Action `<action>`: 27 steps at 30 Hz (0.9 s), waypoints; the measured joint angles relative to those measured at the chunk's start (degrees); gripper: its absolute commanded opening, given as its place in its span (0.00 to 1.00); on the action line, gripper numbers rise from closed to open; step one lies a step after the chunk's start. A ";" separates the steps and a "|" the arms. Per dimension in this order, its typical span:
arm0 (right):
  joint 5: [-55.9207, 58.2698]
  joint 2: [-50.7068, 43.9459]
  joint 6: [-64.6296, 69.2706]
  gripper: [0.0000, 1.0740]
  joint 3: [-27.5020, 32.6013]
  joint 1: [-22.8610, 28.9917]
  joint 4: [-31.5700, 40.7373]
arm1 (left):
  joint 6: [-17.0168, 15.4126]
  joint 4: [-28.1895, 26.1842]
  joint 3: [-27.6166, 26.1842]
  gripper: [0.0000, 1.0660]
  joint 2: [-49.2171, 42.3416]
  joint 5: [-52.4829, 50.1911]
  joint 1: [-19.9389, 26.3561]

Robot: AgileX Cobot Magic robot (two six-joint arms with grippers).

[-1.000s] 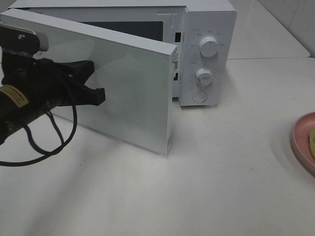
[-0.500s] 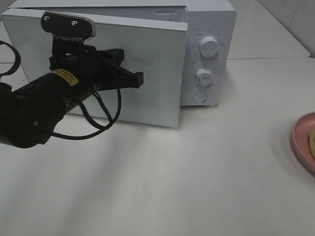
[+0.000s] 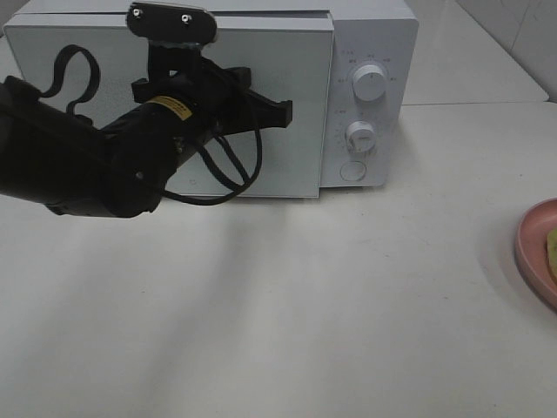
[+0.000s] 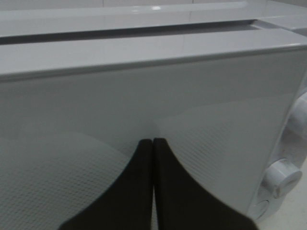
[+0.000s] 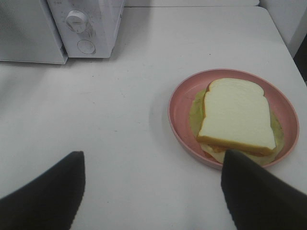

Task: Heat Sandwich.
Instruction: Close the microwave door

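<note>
The sandwich (image 5: 237, 115), white bread with pale green-yellow filling, lies on the pink plate (image 5: 180, 112). In the high view only the plate (image 3: 533, 248) and a sliver of the sandwich (image 3: 552, 248) show, at the right edge. My right gripper (image 5: 152, 155) hovers open just short of the plate, holding nothing; the high view does not show it. The white microwave (image 3: 370, 96) stands at the back, its door (image 3: 296, 165) swung almost flat against the body. My left gripper (image 3: 278, 111) is shut, and its fingertips (image 4: 144, 146) press on the door (image 4: 144, 96).
The microwave's two knobs (image 3: 370, 83) and round button (image 3: 352, 170) are on its right panel. Bare white tabletop (image 3: 348, 305) lies between the microwave and the plate. The left arm's cable (image 3: 235, 178) loops in front of the door.
The left gripper has swept right and toward the microwave, pushing the door from partly open to nearly flush. The right gripper, plate and sandwich have not moved.
</note>
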 measured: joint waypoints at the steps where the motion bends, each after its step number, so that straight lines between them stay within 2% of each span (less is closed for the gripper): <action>1: 0.00 0.00 0.00 0.70 0.00 0.00 0.00 | 0.23 0.00 -1.55 0.00 0.92 0.92 -0.46; 8: 0.00 0.00 0.00 0.70 0.00 0.00 0.00 | 0.86 -0.57 -5.27 0.00 3.21 2.81 -0.80; 11: 0.00 0.00 0.00 0.70 0.00 0.00 0.00 | 3.04 -1.89 -7.91 0.00 4.58 5.21 -1.26; 16: 0.00 0.00 0.00 0.70 0.00 0.00 0.00 | 4.93 -3.09 -10.94 0.00 6.07 7.39 -1.32; 27: 0.00 0.00 0.00 0.70 0.00 0.00 0.00 | 5.21 -3.04 -11.46 0.00 6.19 8.19 -1.38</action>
